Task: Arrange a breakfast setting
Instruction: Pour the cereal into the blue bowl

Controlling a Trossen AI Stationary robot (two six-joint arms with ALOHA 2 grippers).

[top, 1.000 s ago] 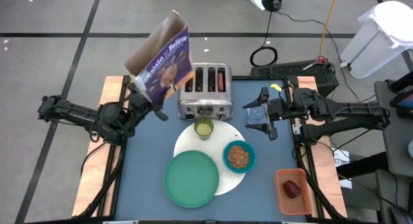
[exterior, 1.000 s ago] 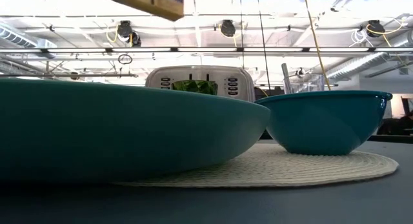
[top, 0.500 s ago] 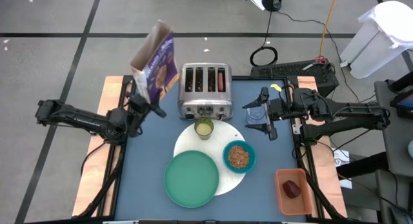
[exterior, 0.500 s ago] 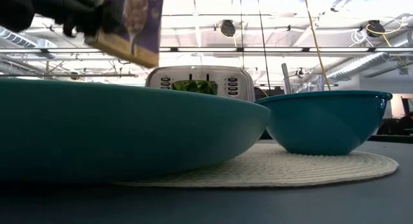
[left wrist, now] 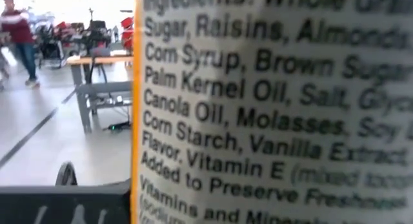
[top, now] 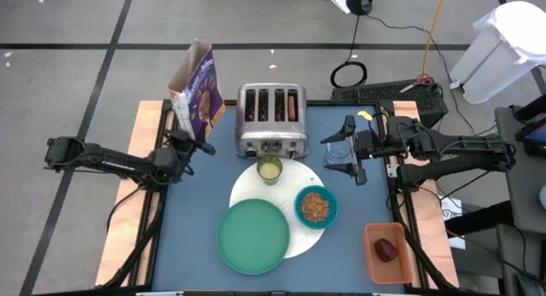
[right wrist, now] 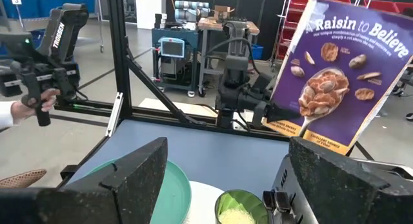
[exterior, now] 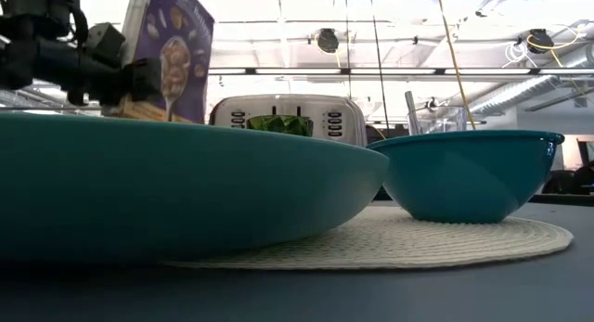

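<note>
At the far left corner of the table, the purple cereal box point(top: 198, 91) is held upright in the closed fingers of the left gripper point(top: 182, 142), having been swung back from its tilt over the toaster point(top: 271, 119) a second ago. Cereal is already seen in the teal bowl point(top: 316, 206) beside the green plate point(top: 252, 236) on the white disc point(top: 307, 240), so pouring is judged finished and the box ready to set down. Near the right edge the right gripper point(top: 351, 151) is kept waiting with fingers spread wide and empty.

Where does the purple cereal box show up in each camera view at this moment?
High view: cereal box at the table's back left, held by the left gripper.
Low view: upper left.
Left wrist view: its ingredients panel fills most of the picture.
Right wrist view: upper right.
Shared landmark: the toaster, beside it.
</note>
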